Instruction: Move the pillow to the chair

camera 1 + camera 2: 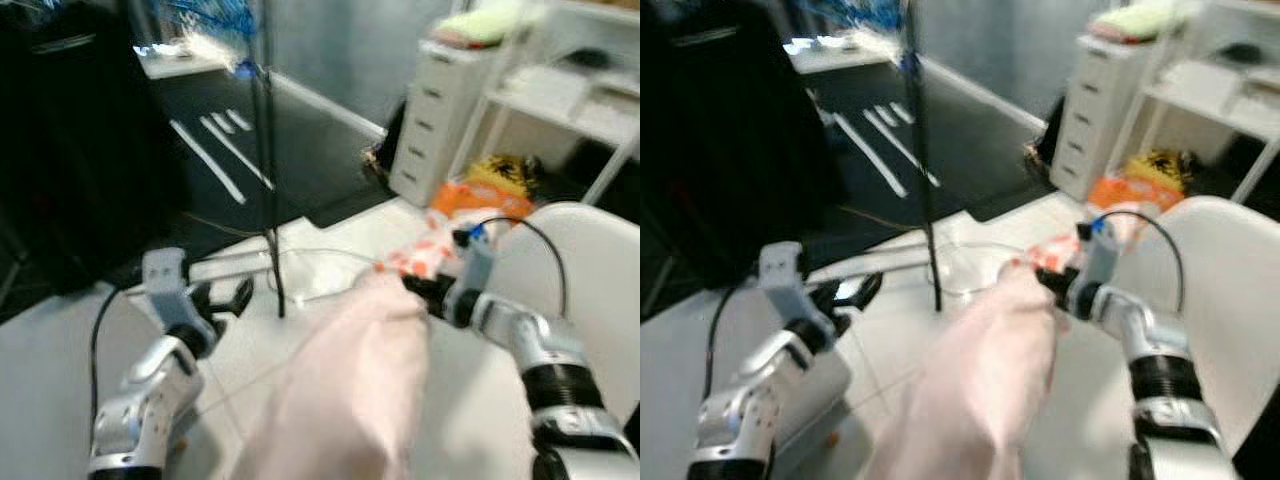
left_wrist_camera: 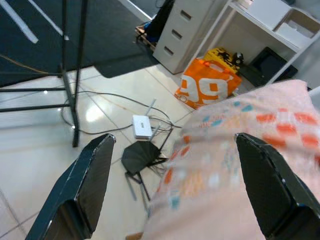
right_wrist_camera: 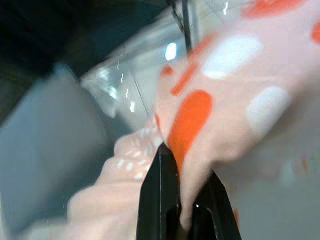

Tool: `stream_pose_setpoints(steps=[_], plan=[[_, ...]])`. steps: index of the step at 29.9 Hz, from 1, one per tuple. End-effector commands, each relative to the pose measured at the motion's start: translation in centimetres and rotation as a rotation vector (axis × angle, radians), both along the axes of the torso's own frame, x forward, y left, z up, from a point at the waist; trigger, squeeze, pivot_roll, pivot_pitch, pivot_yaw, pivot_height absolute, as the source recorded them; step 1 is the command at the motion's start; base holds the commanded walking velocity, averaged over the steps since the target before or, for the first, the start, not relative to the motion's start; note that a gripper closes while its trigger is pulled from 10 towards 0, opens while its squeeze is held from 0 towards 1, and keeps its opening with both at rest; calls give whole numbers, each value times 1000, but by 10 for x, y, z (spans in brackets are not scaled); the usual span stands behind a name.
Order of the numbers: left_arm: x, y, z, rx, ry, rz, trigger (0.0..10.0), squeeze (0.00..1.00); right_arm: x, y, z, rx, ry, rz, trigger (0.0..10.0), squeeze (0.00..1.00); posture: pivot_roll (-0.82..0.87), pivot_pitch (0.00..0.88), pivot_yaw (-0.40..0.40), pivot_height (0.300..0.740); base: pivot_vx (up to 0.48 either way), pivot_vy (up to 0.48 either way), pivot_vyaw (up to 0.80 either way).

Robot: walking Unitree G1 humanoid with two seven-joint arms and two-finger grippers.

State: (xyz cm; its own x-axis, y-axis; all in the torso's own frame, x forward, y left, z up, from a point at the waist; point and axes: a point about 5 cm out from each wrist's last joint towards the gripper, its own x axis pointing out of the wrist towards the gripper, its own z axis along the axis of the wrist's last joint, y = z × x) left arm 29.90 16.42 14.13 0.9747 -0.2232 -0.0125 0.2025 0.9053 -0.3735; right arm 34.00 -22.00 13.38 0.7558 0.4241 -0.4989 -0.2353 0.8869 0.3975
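Observation:
A pale pink pillow with orange and white spots hangs in front of me, held by its upper corner. My right gripper is shut on that corner, the cloth pinched between its black fingers. The white chair curves just to the right, behind my right arm. My left gripper is raised to the left of the pillow and stands open with nothing between its fingers; the pillow shows beside it in the left wrist view.
A thin black stand pole rises ahead over black cables on the tiled floor. A white drawer unit and an orange bag stand ahead to the right. A dark rug lies beyond; dark furniture on the left.

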Motion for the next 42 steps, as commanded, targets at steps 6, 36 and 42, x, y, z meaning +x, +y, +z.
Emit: stream_pose_setpoints(steps=[6,36,42], plan=[[-1,0,0,-9,7,-12,10000,0,-22,1,-8,24,121,113,10000,0,-246,64,0,740,0,0,-669],[-2,8,7,-6,1,6,10000,0,-69,-131,-61,-1018,357,-121,10000,0,-240,85,6,740,0,0,-538],[-3,8,8,-12,-2,4,10000,0,-43,-105,-50,-684,152,-132,10000,0,-238,79,7,740,0,0,0]])
